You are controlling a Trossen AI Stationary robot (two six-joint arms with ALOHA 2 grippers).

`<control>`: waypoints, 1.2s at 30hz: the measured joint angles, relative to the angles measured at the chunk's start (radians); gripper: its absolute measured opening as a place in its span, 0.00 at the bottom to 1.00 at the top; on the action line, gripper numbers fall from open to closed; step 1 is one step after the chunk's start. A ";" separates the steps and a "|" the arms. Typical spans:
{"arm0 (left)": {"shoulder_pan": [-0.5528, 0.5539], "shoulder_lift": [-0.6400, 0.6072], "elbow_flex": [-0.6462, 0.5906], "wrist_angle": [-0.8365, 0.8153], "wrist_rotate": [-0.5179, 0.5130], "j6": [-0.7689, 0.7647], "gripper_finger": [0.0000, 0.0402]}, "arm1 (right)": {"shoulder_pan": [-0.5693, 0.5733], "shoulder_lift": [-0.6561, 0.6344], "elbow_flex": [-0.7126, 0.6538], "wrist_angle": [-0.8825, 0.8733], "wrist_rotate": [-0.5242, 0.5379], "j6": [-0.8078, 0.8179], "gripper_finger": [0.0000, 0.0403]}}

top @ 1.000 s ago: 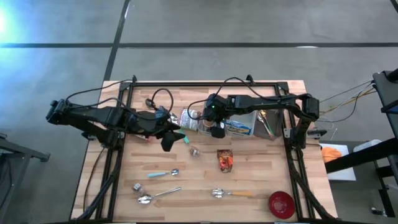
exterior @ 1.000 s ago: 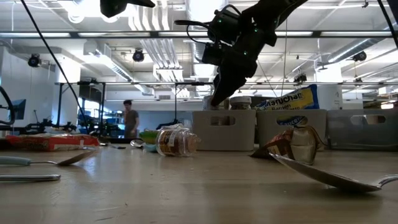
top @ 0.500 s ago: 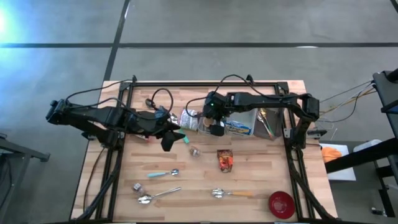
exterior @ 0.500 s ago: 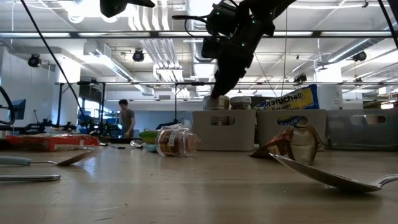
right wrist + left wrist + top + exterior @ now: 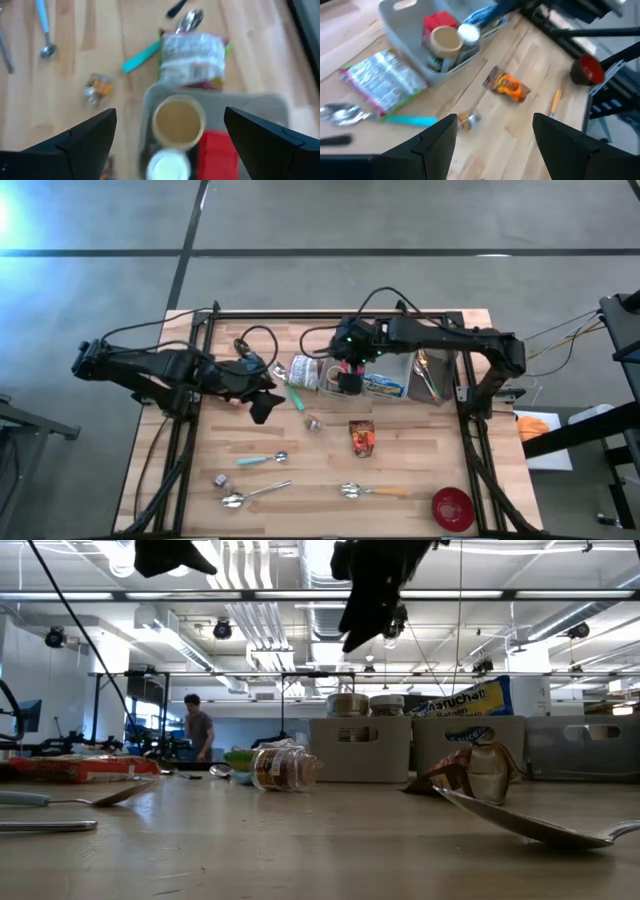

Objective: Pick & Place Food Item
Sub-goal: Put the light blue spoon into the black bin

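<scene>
Red bowl (image 5: 452, 507) at table corner; spoons (image 5: 250, 496) scattered on wood; person (image 5: 197, 727) in background.

Both arms: matte black jointed links, looping black cables; green indicator light on right arm (image 5: 352, 340) wrist.

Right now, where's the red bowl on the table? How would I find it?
Look at the wooden table from above and go to the front corner on the right arm's side. The red bowl sits there, just past a spoon. It is the only round, all-red thing.
</scene>
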 joint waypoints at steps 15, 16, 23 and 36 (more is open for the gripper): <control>-0.004 0.022 -0.005 -0.105 0.193 0.075 0.66 | 0.256 -0.082 -0.094 -0.009 0.188 0.208 0.91; -0.007 0.034 -0.005 -0.127 0.219 0.076 0.66 | 0.259 -0.084 -0.097 -0.009 0.191 0.224 0.91; -0.074 0.175 -0.005 -0.310 0.274 0.092 0.66 | 0.262 -0.133 -0.136 -0.005 0.211 0.304 0.91; -0.240 0.269 -0.150 -0.182 0.266 0.054 0.66 | 0.262 -0.456 -0.392 0.229 0.210 0.409 0.91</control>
